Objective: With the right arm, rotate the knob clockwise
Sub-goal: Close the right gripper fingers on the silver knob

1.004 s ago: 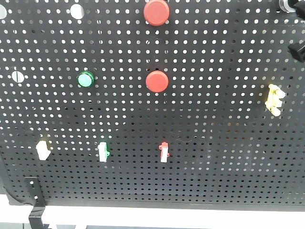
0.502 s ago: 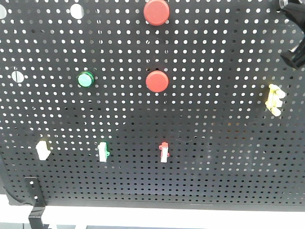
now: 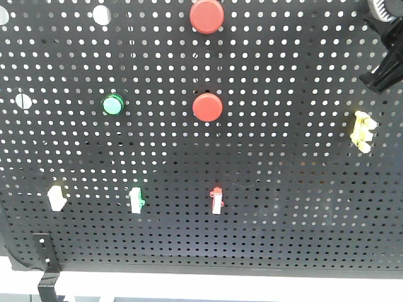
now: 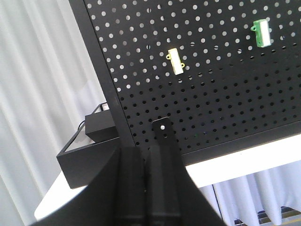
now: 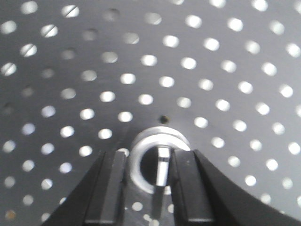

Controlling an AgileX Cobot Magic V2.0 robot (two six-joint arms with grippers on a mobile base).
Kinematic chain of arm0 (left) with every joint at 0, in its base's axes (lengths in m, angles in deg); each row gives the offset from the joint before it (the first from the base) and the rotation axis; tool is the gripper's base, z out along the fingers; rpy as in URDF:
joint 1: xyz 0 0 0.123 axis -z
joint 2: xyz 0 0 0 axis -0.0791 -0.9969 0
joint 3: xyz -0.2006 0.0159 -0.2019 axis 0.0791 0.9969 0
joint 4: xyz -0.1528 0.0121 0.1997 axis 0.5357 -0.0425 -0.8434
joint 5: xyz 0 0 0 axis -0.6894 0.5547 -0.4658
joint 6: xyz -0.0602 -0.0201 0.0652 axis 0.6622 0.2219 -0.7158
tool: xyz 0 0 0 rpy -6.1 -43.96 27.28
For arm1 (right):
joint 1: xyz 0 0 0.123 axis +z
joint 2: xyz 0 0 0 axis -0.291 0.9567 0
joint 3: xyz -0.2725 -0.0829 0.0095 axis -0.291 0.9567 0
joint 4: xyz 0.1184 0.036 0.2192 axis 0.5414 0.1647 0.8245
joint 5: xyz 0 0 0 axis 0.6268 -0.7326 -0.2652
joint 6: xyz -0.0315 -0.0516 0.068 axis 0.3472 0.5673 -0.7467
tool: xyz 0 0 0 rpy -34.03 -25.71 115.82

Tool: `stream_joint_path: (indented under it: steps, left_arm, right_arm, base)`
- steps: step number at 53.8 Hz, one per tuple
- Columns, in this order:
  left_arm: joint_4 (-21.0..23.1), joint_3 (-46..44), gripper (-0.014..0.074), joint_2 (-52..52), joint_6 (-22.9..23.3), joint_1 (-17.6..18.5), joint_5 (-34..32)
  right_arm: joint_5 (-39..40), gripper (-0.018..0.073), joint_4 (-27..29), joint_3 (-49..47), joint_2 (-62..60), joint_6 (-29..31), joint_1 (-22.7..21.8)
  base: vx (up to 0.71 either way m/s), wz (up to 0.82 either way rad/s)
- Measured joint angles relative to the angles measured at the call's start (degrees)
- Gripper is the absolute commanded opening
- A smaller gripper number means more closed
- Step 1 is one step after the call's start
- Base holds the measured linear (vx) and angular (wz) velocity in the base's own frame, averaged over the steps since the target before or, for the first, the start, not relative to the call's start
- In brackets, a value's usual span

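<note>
Right arm (image 3: 381, 75) has crept toward 8 o'clock; right hand (image 5: 148, 157) straddles the knob (image 5: 160, 136), grip unclear. Left hand (image 4: 146, 157) pressed together.

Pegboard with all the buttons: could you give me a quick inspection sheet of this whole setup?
Surface: black perforated panel, standing on a white tabletop.
Job's things: knob with a silvery ring, at the panel's top right corner.
Clutter: upper red button, lower red button, green button, yellow pronged piece, pale switch, green switch, red switch.
Grippers: right gripper straddles the knob, grip unclear; left gripper shut, empty, near the panel's lower edge.
Cables: nothing seen.
Surroundings: pale curtains; black box behind the panel.
</note>
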Motion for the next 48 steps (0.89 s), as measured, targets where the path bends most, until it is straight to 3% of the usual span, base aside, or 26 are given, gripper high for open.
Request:
stream_joint_path:
  steps: [9,22,36,48]
  left_arm:
    - [0.00,0.00,-0.0006,0.00,0.00,0.00,0.00]
    - [0.00,0.00,-0.0006,0.00,0.00,0.00,0.00]
    - [0.00,0.00,-0.0006,0.00,0.00,0.00,0.00]
    - [0.00,0.00,-0.0006,0.00,0.00,0.00,0.00]
  right_arm:
    - [0.05,0.0186,-0.64,0.00,-0.14,-3.55,-0.05]
    - [-1.01,0.0082,-0.77,0.00,-0.52,-4.08,-0.23]
    - [-1.60,0.0058,-0.58,0.00,-0.96,-4.84,-0.23]
    - [-1.60,0.0058,-0.58,0.00,-0.96,-9.98,-0.23]
  base:
    - [0.00,0.00]
    - [0.00,0.00]
    - [0.00,0.00]
    - [0.00,0.00]
